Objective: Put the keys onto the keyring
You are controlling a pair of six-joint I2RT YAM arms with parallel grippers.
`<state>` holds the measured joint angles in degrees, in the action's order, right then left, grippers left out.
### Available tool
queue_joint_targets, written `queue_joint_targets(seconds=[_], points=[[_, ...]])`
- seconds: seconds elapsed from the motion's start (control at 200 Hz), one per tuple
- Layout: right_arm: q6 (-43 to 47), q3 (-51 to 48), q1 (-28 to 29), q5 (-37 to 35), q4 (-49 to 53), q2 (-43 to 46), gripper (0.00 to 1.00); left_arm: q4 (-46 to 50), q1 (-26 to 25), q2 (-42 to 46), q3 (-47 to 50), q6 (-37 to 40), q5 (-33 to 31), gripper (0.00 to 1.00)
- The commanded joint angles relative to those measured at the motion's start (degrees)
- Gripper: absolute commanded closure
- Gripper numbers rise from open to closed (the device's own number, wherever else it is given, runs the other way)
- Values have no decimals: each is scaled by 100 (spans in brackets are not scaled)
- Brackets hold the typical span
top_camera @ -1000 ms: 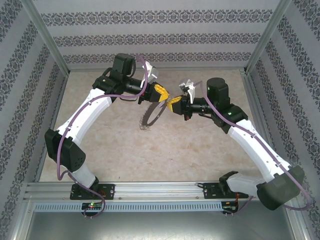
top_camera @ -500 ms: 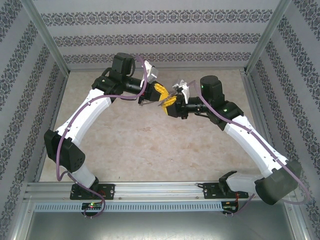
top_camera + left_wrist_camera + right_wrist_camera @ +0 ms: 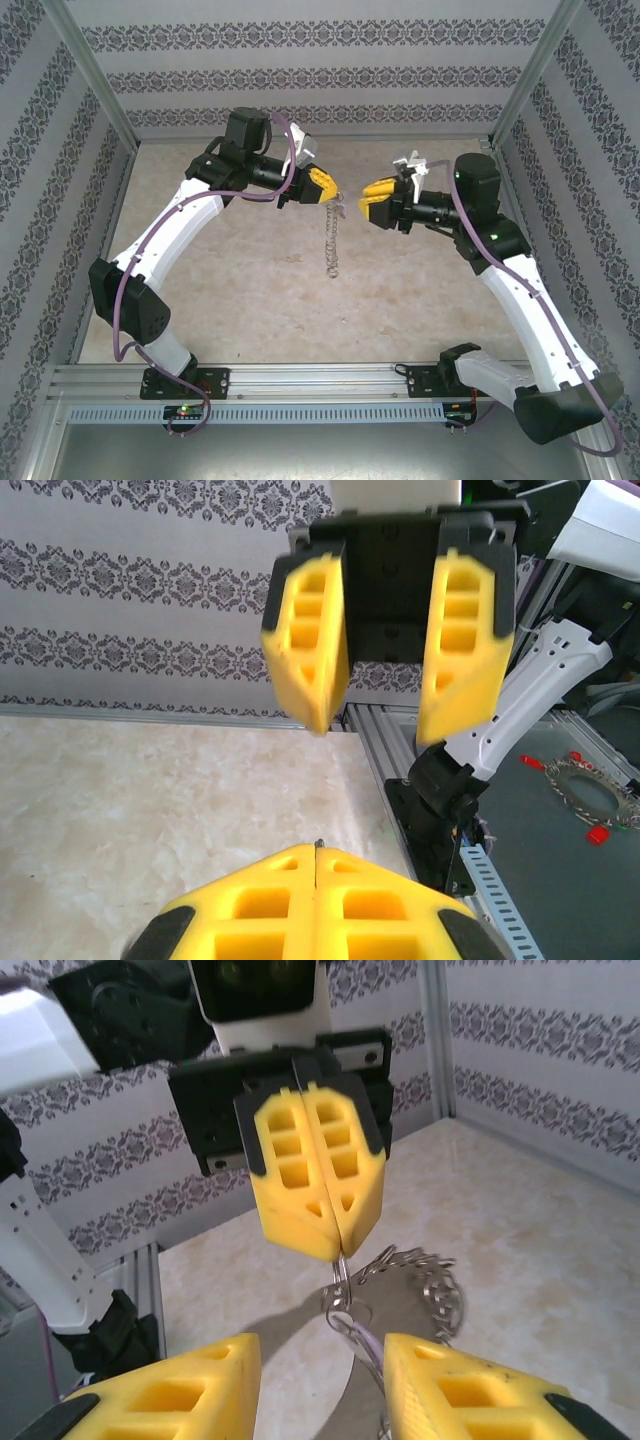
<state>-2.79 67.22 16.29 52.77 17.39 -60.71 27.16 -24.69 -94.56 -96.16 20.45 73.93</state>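
Table [image 3: 230, 290]: marbled top beneath both arms. Left gripper [image 3: 330, 190]: jaws pressed together, pinching the top rim of the keyring [image 3: 333, 238], which hangs edge-on below them. Right gripper [image 3: 366, 201]: jaws spread, holding nothing, facing the left one and apart from it. Silvery loops [image 3: 432, 1290]: fringe the hoop's rim. For the step in hand, pinch firmly with your left, wait out any swing, and bring each key squarely to one loop

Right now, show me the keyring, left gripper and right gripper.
keyring [image 3: 333, 240], top external view, middle of the hanging hoop.
left gripper [image 3: 335, 1248], right wrist view, shut fingertips.
right gripper [image 3: 377, 730], left wrist view, between open fingertips.
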Motion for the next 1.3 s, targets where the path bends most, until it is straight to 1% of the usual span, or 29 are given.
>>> queue_joint_targets(seconds=[0.0, 0.1, 0.42, 0.694, 0.844, 0.969, 0.999, 1.084, 1.129, 1.194, 1.249, 1.294], points=[[-176, 83, -29, 355, -219, -119, 63, -279, -41, 179, 44, -78, 191, 100], [-277, 114, 1, 497, -378, -331, 63, -308, -38, 193, 53, -106, 185, 100], [-319, 246, 226, 565, -653, -808, 63, -325, -38, 210, 27, -146, 195, 100], [-349, 407, 289, 677, -737, -1046, 63, -334, -40, 199, 14, -173, 195, 100], [-330, 415, 358, 699, -752, -1102, 66, -350, -38, 201, 18, -184, 187, 100], [-328, 431, 424, 700, -731, -1158, 71, -359, -44, 200, 18, -190, 192, 100], [-328, 424, 429, 687, -735, -1163, 74, -360, -44, 199, 18, -190, 194, 100], [-295, 458, 436, 660, -708, -1180, 89, -360, -43, 202, 26, -195, 198, 100], [-259, 491, 427, 647, -651, -1180, 100, -360, -40, 201, 27, -195, 199, 100], [-156, 621, 427, 598, -448, -1195, 100, -352, -41, 193, 18, -215, 172, 100], [63, 836, 427, 495, -58, -1248, 100, -381, -43, 197, 16, -278, -13, 100], [253, 1049, 422, 426, 282, -1303, 100, -448, -28, 202, 48, -325, -145, 92]])
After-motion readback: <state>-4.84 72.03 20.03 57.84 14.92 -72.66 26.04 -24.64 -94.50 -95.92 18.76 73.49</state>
